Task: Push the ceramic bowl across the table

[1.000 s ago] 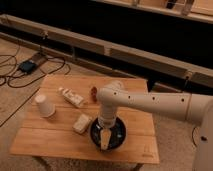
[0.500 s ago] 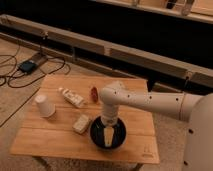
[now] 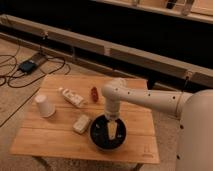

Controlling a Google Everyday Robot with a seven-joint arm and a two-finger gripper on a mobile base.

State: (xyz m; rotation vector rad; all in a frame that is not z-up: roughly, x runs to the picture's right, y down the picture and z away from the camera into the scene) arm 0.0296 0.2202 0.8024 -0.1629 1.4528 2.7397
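The glossy black ceramic bowl [image 3: 102, 136] sits on the light wooden table [image 3: 55, 137] near its front edge, right of centre. My white arm comes in from the right and bends down over the bowl. My gripper [image 3: 112, 132] reaches down into the bowl, its pale fingers [image 3: 112, 131] inside the rim. The arm hides part of the bowl's far rim.
A white paper cup [image 3: 45, 105] stands upside down at the table's left. A small white box [image 3: 82, 123] lies just left of the bowl. A white bottle [image 3: 72, 97] and a small red object [image 3: 94, 93] lie behind. Cables and a black adapter [image 3: 28, 65] lie on the floor.
The gripper has shifted slightly; the bowl and the other objects have not moved.
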